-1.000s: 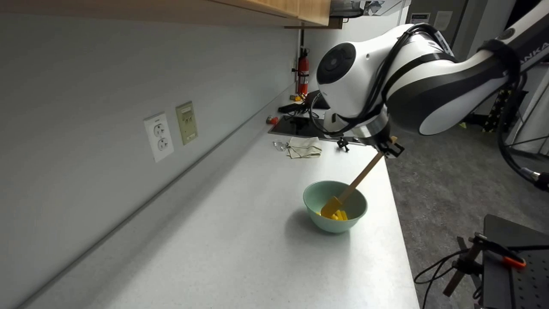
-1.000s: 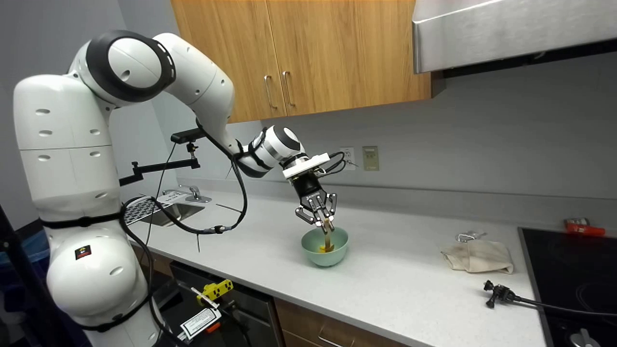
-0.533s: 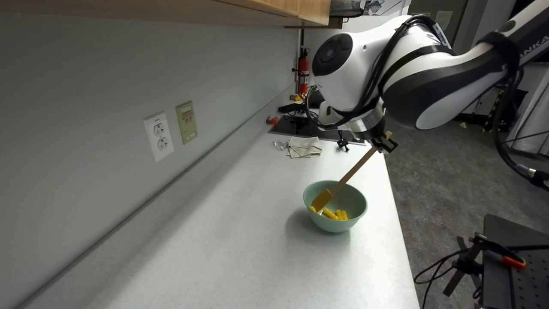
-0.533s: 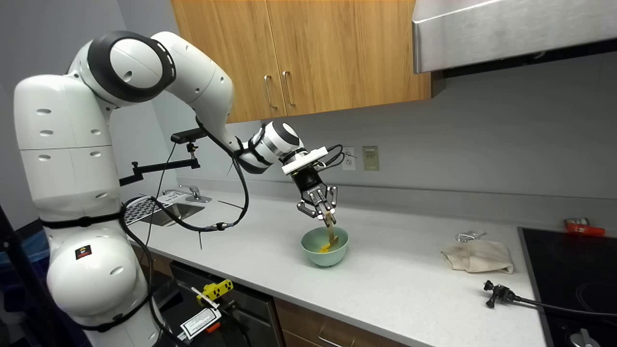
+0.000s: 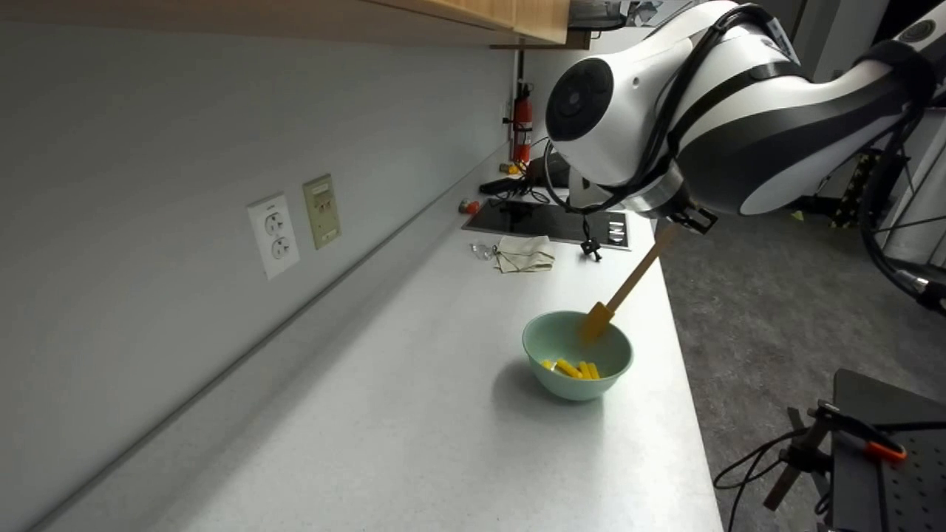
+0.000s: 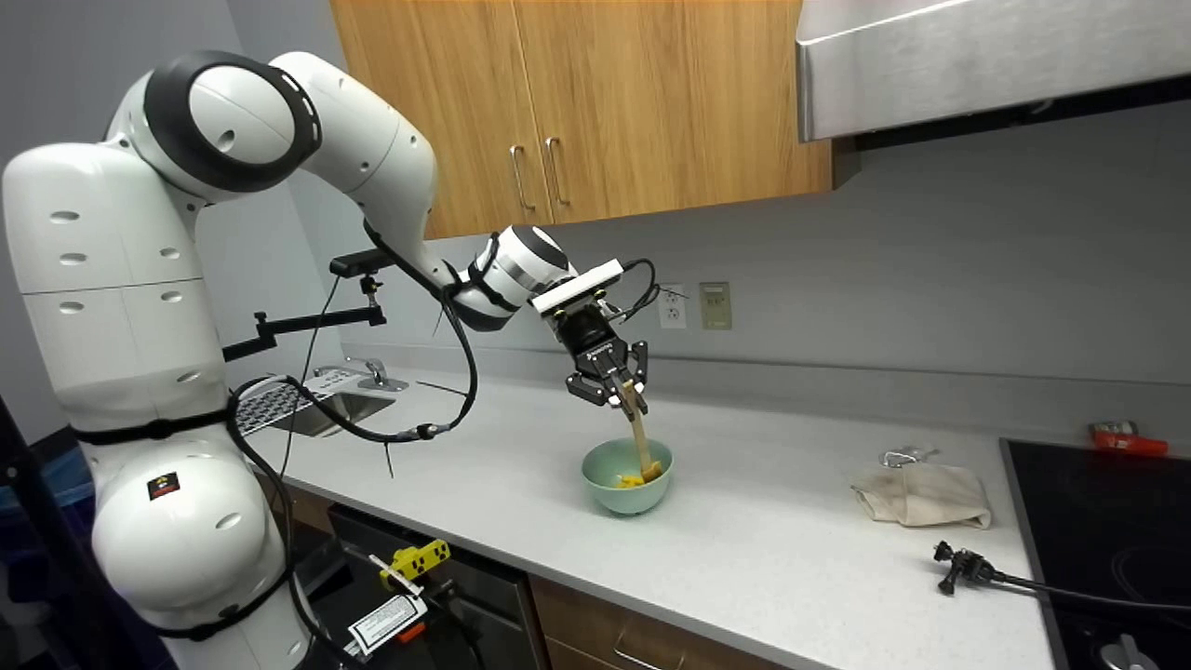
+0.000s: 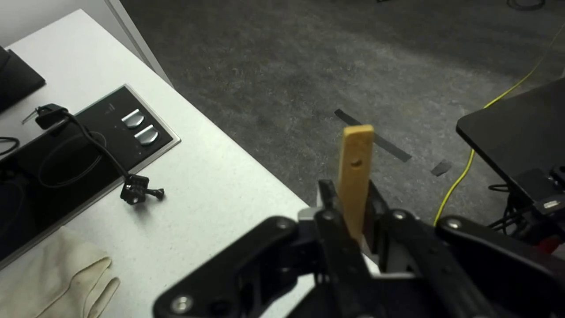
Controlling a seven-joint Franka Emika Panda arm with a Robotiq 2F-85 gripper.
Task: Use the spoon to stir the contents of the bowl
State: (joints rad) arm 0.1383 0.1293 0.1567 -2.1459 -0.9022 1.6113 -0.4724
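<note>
End effector [image 7: 352, 201] is clamped on the spoon [image 5: 630, 284], fingers [image 7: 328, 197] on either side of the handle [image 6: 638, 430] close to its top end. Spoon is at the bowl [image 5: 576, 391], head [image 5: 597, 320] pointing down, within the bowl's outline in both exterior views. Can't tell whether it touches the bowl wall (its lower edge is blurred).

Long axis is tilted. In an exterior view it makes a clear diagonal: head [image 5: 596, 324] low left, handle [image 5: 641, 269] climbing to the right. In an exterior view the head [image 6: 652, 470] sits only a little right of the grip, so the axis reads much steeper there. Wrist view: the butt end [image 7: 356, 148] sticks up past the grip, close to upright, top leaning slightly right, flat face with a small hole [image 7: 355, 164] toward the camera.

Contents [image 5: 567, 367] are yellow pieces low in the bowl; a strip of bare bowl shows between them and the head.

Bowl stands upright on the tabletop [image 5: 384, 414], well apart from the cloth [image 6: 926, 495] and cooktop [image 6: 1098, 521]. Black mount [image 6: 968, 567] lies near the cooktop edge, its stalk running across it.
</note>
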